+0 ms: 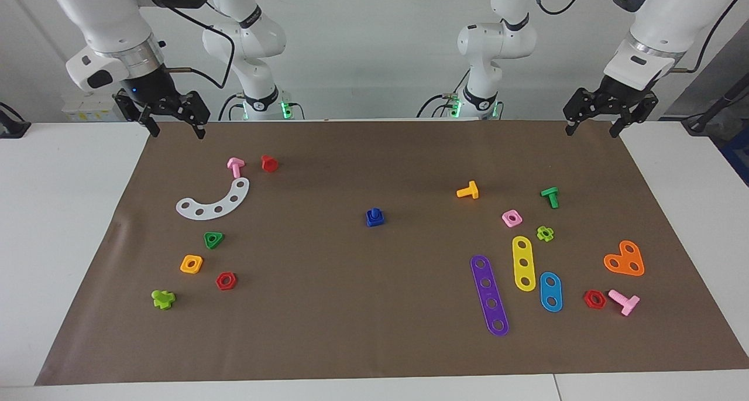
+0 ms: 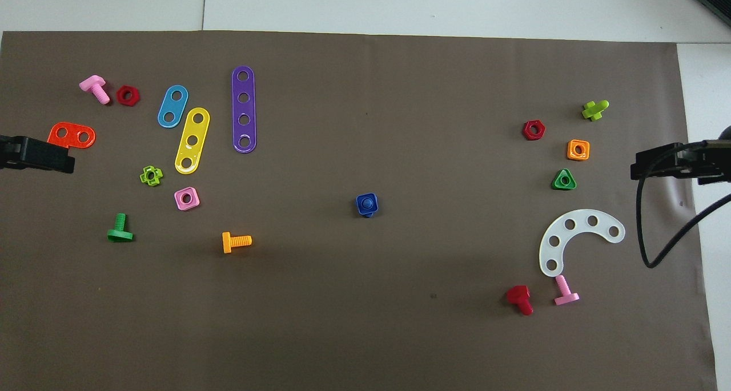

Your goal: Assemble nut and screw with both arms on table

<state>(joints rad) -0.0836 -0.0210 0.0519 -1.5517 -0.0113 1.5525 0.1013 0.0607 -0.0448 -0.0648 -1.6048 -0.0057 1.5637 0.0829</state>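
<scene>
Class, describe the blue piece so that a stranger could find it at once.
Start from the brown mat; near its middle, alone, stands the screw in the nut. It is the only dark-blue piece.

Both arms hang raised, left end effector and right end effector with fingers spread.

Two high cameras cover one table. One looks from across it toward both arm bases, set well back, taking in the whole brown mat. The other hangs above the robots' end, looking steeply down and forward, somewhat closer. Both share the mat and its scattered toy parts, turned half a turn between them.
</scene>
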